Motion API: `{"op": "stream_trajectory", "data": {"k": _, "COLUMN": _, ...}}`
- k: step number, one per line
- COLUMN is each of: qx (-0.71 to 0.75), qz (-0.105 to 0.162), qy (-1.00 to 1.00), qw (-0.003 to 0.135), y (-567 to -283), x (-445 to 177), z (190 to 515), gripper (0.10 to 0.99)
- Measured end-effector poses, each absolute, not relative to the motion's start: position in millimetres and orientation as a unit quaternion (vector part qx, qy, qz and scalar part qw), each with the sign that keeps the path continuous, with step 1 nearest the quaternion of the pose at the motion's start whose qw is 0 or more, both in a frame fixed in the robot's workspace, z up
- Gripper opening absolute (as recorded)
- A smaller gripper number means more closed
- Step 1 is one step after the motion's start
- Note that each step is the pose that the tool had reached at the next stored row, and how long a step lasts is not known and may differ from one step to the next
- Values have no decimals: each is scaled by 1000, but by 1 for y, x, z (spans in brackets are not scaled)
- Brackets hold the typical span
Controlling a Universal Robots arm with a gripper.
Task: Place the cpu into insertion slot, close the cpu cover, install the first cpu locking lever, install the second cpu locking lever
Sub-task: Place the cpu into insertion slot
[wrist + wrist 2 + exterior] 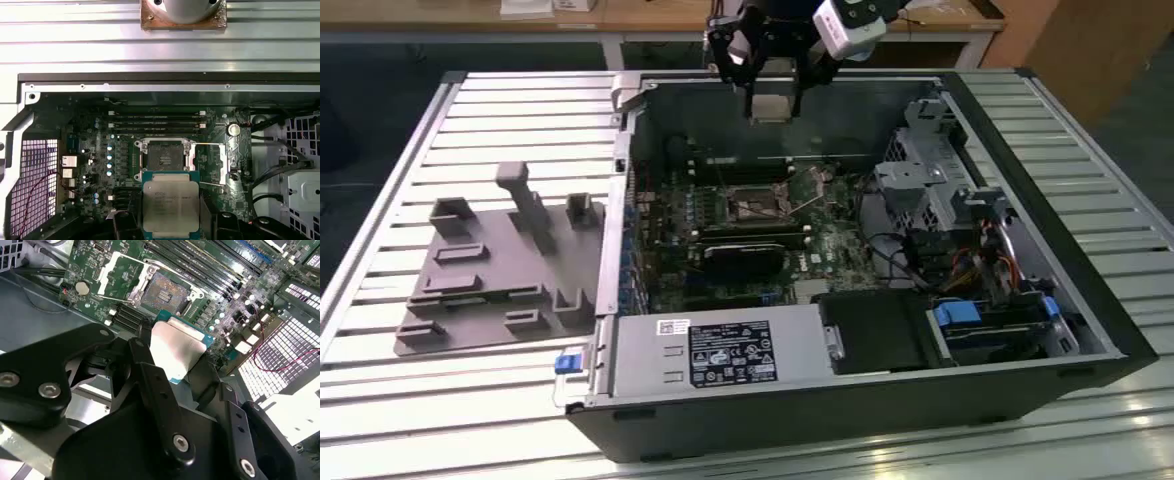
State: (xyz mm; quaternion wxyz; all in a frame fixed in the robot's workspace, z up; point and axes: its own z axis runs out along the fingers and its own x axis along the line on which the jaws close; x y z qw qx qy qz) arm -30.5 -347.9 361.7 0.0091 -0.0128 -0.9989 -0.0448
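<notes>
My exterior view sits high and well back, slanting down on the whole open computer case, with the gripper at its twelve o'clock. The first wrist view faces squarely down on the green circuit board. The second wrist view crosses it obliquely, closer in. All three share the insertion slot. Both wrist views have the cpu nearest, pinched in the gripper.

Silver cpu aloft, level; insertion slot empty; cpu cover open.
</notes>
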Motion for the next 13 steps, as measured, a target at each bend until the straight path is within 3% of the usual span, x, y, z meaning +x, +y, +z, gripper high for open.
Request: {"op": "stream_trajectory", "data": {"k": 13, "qx": -13, "qz": -45, "qy": -999, "qw": 9, "y": -348, "x": -31, "z": 361, "gripper": 541}}
